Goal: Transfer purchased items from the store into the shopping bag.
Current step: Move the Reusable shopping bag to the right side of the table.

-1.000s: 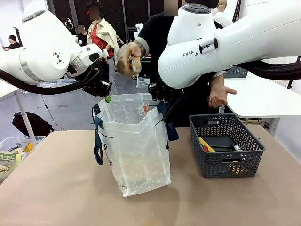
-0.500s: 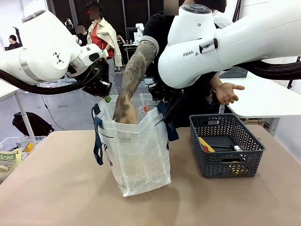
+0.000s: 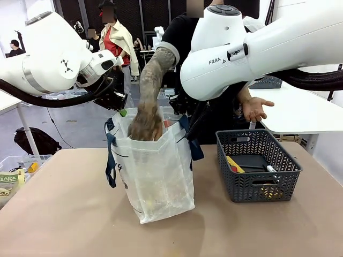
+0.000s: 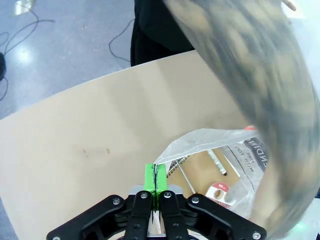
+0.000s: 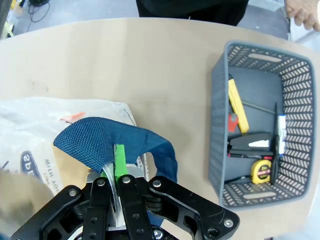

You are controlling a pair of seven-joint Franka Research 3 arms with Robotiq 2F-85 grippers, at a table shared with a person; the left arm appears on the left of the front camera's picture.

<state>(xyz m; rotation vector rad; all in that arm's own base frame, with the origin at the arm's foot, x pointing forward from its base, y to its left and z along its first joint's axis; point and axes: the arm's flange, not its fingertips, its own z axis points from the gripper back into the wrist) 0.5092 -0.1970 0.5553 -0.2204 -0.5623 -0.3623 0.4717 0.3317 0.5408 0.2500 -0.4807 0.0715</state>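
Left gripper [image 4: 155,176] clenched on shopping bag [image 3: 161,171] rim, right gripper [image 5: 118,161] pinching opposite rim beside navy strap [image 5: 107,137], person's hand [image 3: 146,123] in bag mouth, grey mesh basket [image 3: 257,184] beside bag on table [image 3: 64,214], holding yellow box cutter, tape measure [image 5: 260,171].

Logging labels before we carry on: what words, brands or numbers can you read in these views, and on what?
"FRAN", the rest covered: on the right arm.
Dark print on the shopping bag: seen through the plastic, too blurred to read.
Yellow tape measure in the basket: markings too small to read.
Packet at the front view's left edge: bold print, too small to read surely.
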